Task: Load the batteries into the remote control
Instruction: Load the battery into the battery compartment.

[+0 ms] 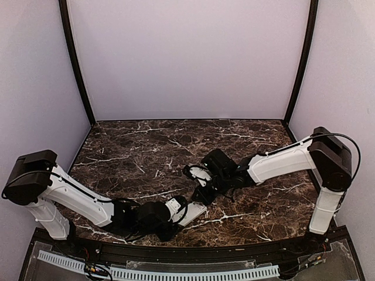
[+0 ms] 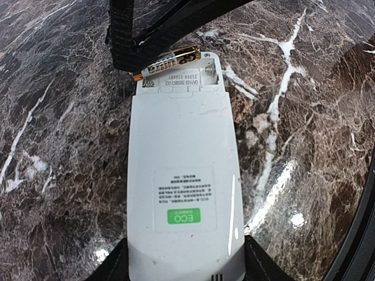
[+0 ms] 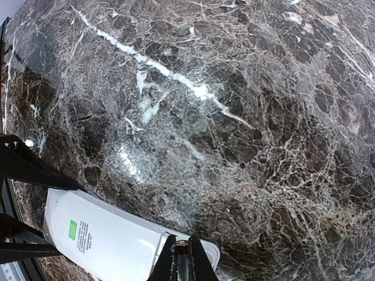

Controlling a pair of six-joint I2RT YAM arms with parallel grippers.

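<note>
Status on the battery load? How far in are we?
Done: the bay is open and the remote control is held back-up by the left gripper. In hand: the right gripper holds one battery at the bay's far edge, not yet flat. Left: seat it; no second one in view.

The top camera looks down and forward from the near edge onto the whole marble table. Each wrist camera looks down from very near; both share the remote control.

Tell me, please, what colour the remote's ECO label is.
The ECO label is green, clearest in the left wrist view.
</note>
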